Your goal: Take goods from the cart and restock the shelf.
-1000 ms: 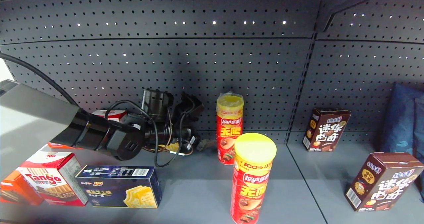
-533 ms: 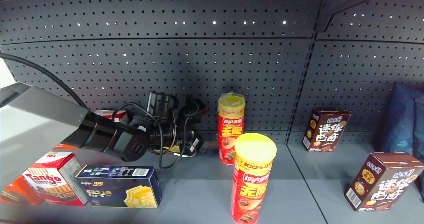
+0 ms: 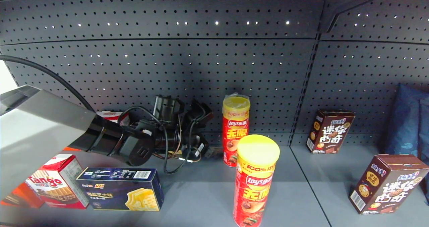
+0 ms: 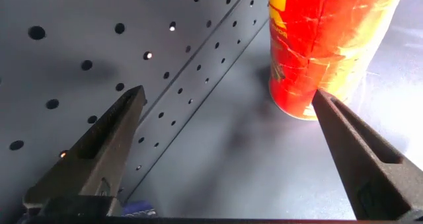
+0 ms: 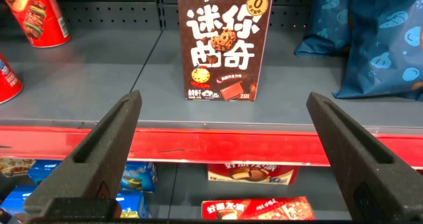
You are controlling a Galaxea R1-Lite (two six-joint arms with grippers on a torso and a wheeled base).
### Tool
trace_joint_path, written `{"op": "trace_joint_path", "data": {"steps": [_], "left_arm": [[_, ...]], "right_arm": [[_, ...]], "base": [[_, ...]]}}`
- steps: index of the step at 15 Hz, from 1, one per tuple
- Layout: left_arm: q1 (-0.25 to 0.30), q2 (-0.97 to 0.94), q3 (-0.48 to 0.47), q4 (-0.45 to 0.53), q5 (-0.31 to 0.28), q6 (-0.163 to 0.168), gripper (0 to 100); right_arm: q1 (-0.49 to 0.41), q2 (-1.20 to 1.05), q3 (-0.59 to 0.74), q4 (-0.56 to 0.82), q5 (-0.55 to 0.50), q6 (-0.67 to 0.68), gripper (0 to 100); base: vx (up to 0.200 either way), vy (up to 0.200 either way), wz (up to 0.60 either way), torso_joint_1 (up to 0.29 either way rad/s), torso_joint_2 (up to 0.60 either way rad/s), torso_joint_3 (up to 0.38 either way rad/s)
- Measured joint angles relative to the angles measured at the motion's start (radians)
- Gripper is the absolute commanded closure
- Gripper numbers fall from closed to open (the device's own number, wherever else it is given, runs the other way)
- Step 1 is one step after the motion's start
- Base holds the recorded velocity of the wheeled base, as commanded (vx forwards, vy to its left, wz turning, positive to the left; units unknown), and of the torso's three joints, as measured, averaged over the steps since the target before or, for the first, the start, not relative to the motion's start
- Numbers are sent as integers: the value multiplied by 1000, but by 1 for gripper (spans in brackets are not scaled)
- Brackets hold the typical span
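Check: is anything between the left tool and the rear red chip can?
Nothing visible. The open left tool faces the tall red cylindrical chip can with only bare grey metal shelf floor between them.

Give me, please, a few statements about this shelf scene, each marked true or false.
1. The rear chip can and the front chip can both stand upright on the shelf. True.
2. The left gripper is shut on the rear chip can. False: it is open, and the can stands ungripped.
3. The dark blue cracker box lies to the right of both cans. False: it lies to their left, beside the wafer box.
4. The right gripper is open, facing a brown cookie box. True.
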Motion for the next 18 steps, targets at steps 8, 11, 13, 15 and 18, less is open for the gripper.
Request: {"op": "trace_joint_path", "data": {"steps": [8, 11, 13, 15, 18], "left_arm": [[7, -199, 70, 0, 38, 29, 0], [10, -357, 175, -4, 89, 23, 0], [19, -465, 275, -13, 119, 9, 0], [28, -574, 398, -66, 144, -15, 0], [34, -734, 606, -104, 166, -27, 0]], "right_arm": [[0, 0, 0, 0, 0, 0, 0], [0, 0, 0, 0, 0, 0, 0], [0, 0, 0, 0, 0, 0, 0], [0, 0, 0, 0, 0, 0, 0], [0, 0, 0, 0, 0, -1, 0]], "base": [[0, 0, 0, 0, 0, 0], [0, 0, 0, 0, 0, 0], [0, 0, 0, 0, 0, 0], [0, 0, 0, 0, 0, 0], [0, 0, 0, 0, 0, 0]]}}
